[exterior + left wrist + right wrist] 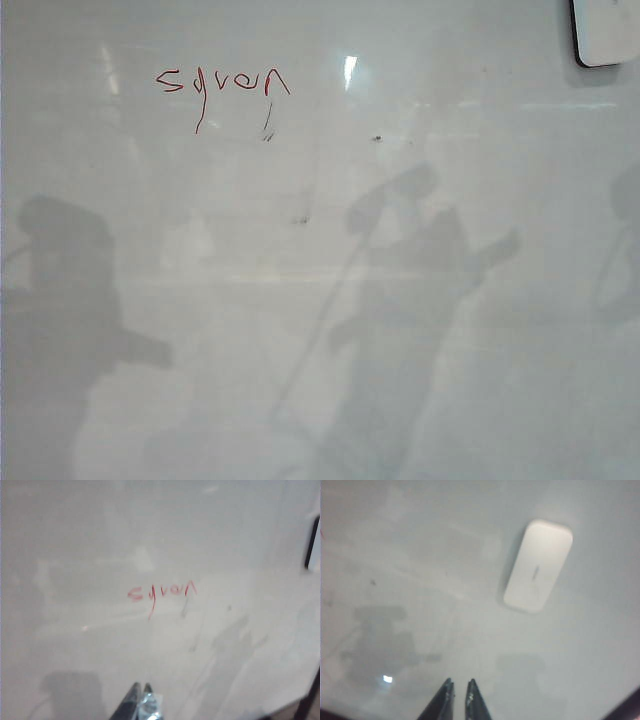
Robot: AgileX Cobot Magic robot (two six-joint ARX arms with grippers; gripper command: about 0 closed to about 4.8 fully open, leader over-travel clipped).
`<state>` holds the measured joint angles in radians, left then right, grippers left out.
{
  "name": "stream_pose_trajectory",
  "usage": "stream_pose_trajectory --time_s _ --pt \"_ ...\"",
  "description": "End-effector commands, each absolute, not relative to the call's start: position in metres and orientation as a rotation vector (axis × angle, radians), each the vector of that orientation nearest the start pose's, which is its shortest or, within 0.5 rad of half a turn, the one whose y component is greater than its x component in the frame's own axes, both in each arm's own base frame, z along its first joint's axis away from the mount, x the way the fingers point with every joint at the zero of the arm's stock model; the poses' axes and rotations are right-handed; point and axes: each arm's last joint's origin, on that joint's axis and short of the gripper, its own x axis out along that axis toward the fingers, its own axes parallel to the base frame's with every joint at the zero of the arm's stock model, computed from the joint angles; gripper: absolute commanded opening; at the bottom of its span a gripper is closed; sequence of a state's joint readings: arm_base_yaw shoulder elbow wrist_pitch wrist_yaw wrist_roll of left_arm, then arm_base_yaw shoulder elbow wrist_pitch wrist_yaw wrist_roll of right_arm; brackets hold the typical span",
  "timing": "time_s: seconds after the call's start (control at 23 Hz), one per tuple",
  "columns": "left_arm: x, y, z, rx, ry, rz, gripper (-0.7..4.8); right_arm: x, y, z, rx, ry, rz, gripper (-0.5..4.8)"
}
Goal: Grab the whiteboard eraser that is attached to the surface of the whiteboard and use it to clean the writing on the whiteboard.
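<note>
A: In the exterior view, what shows?

B: The whiteboard (320, 300) fills the picture, glossy grey-white with soft shadows of the arms on it. The writing (222, 82) is thin red marker letters near the upper left, with a tail stroke hanging below. A few short black scuffs (268, 128) sit just under its right end. The whiteboard eraser (607, 32) is in the top right corner, white with a thin black edge, cut off by the frame. It lies well apart from the writing. Neither claw appears here, only shadows.

A: And the left wrist view?

B: The left claw (140, 687) pokes in at the picture's edge, tips pointing at the board. Its two fingers touch at the tips, so it is closed and holds nothing. The red letters (162, 593) lie ahead of it, well apart, nothing between them but bare board (75, 555). A dark strip at the far edge may be the eraser's rim; it is too blurred to tell.

A: The right wrist view?

B: The right claw (458, 682) also reaches toward the board (395, 540). A narrow slit separates its fingers, so it is very nearly closed, gripping nothing. The eraser (538, 566) is a smooth white rounded block lying flat on the board, tilted to the claw's line. It sits ahead and off to one side, apart from the tips, untouched.
</note>
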<state>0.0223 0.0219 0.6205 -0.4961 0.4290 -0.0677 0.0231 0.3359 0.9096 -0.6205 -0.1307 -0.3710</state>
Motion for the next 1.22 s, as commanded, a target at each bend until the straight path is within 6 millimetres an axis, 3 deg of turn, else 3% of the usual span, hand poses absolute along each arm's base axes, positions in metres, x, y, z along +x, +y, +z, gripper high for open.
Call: stream_pose_trajectory --time_s 0.04,0.3,0.44,0.57,0.74,0.78,0.87,1.0,1.22 --pt "0.006 -0.012 0.314 0.032 -0.039 -0.408 -0.02 0.043 0.003 0.37 -0.363 0.063 0.116 0.54" --pt "0.016 -0.012 0.302 0.063 0.129 -0.406 -0.02 0.068 0.001 0.392 -0.324 0.159 0.024 0.56" --pt "0.024 -0.011 0.303 0.109 0.149 -0.413 -0.02 0.091 0.003 0.403 -0.279 0.135 0.022 1.05" --pt "0.031 -0.011 0.306 0.112 0.156 -0.413 -0.02 0.128 0.005 0.405 -0.213 0.087 0.01 1.58" --pt "0.031 -0.011 0.305 0.112 0.155 -0.414 -0.02 0.164 0.006 0.39 -0.205 -0.083 -0.011 1.63" --pt "0.031 -0.011 0.305 0.112 0.155 -0.414 -0.02 0.174 0.006 0.378 -0.201 -0.167 -0.021 1.84" --pt "0.031 -0.011 0.305 0.112 0.155 -0.418 -0.02 0.194 0.007 0.352 -0.194 -0.215 -0.027 2.88" --pt "0.031 -0.011 0.305 0.112 0.155 -0.418 -0.02 0.213 0.007 0.339 -0.197 -0.171 -0.026 3.72" --pt "0.031 -0.011 0.305 0.112 0.155 -0.418 -0.02 0.23 0.006 0.335 -0.194 -0.225 -0.049 3.79"
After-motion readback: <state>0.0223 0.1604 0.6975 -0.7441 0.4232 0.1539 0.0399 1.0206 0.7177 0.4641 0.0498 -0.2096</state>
